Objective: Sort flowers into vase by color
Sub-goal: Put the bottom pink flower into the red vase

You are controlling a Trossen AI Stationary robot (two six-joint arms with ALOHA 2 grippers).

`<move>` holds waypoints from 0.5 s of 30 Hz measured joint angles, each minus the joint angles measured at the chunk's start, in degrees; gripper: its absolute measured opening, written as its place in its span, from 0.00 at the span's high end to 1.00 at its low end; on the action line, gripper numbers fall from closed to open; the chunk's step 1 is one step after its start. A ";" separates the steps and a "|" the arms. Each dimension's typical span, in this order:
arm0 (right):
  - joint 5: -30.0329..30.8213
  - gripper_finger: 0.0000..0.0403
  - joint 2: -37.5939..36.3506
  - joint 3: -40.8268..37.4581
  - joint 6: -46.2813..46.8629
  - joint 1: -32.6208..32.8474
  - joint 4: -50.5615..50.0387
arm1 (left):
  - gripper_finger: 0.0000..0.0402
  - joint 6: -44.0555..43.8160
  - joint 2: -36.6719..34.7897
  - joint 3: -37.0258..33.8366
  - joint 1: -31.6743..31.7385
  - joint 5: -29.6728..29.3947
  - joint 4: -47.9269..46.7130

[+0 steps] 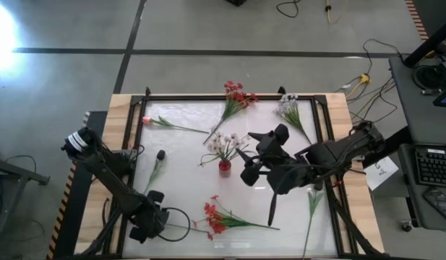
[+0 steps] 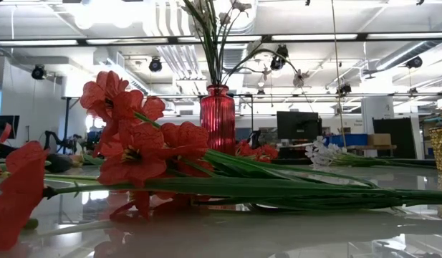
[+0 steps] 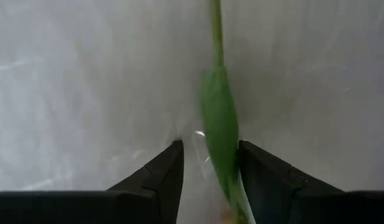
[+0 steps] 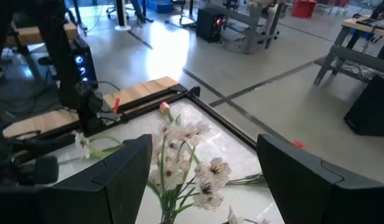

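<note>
Left gripper (image 1: 149, 222) low over the table's (image 1: 179, 155) front-left corner, jaws partly apart; in the left wrist view a green stalk (image 3: 220, 127) runs lengthwise between its fingers (image 3: 162, 177), can't tell if they actually pinch it. Pink bud stem (image 1: 168, 123) lies near the back-left corner, long axis along the back edge, bud pointing left. Red spray (image 1: 221, 219) lies by the front edge, blossoms left, stalk running right. Red vase (image 1: 225, 167) stands mid-table, upright, white blossoms (image 1: 224, 142) in it pointing up. Second red spray (image 1: 236, 97) at the back edge, head toward the back, stalk slanting front-left. Right gripper (image 1: 246, 165) hovers just right of the vase, jaws wide apart, holding nothing. White spray (image 1: 290, 110) near the back-right corner, head toward the back, stalk slanting front-right.
</note>
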 joint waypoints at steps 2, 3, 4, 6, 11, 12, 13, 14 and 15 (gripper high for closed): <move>0.02 0.30 -0.65 0.00 -0.03 -0.02 -0.06 | 0.66 -1.32 0.47 0.05 0.00 0.82 1.58; 0.02 0.30 -0.91 0.00 -0.13 -0.02 -0.03 | 0.66 -1.85 0.44 0.06 -0.02 0.51 2.12; 0.05 0.30 -1.15 0.00 -0.28 -0.02 0.03 | 0.66 -2.46 0.28 0.01 -0.07 -0.33 2.07; 0.11 0.30 -1.77 0.00 -0.94 -0.02 0.02 | 0.66 -3.36 0.19 -0.01 -0.07 -1.64 1.94; -0.07 0.30 -3.21 0.00 -1.99 0.28 0.03 | 0.75 -3.58 0.68 0.06 -0.04 -2.96 0.70; -0.07 0.30 -3.70 0.00 -2.37 0.43 0.03 | 0.79 -4.14 0.74 0.08 -0.04 -3.50 0.40; -0.06 0.30 -4.11 0.10 -3.00 0.73 0.00 | 0.83 -4.79 0.71 0.08 -0.05 -4.19 0.04; -0.06 0.30 -4.59 0.25 -3.34 1.03 0.05 | 0.88 -5.62 0.58 0.14 -0.06 -5.25 -0.51; -0.10 0.31 -5.07 0.41 -3.48 1.26 0.01 | 0.93 -6.72 0.45 0.45 -0.07 -6.89 -1.65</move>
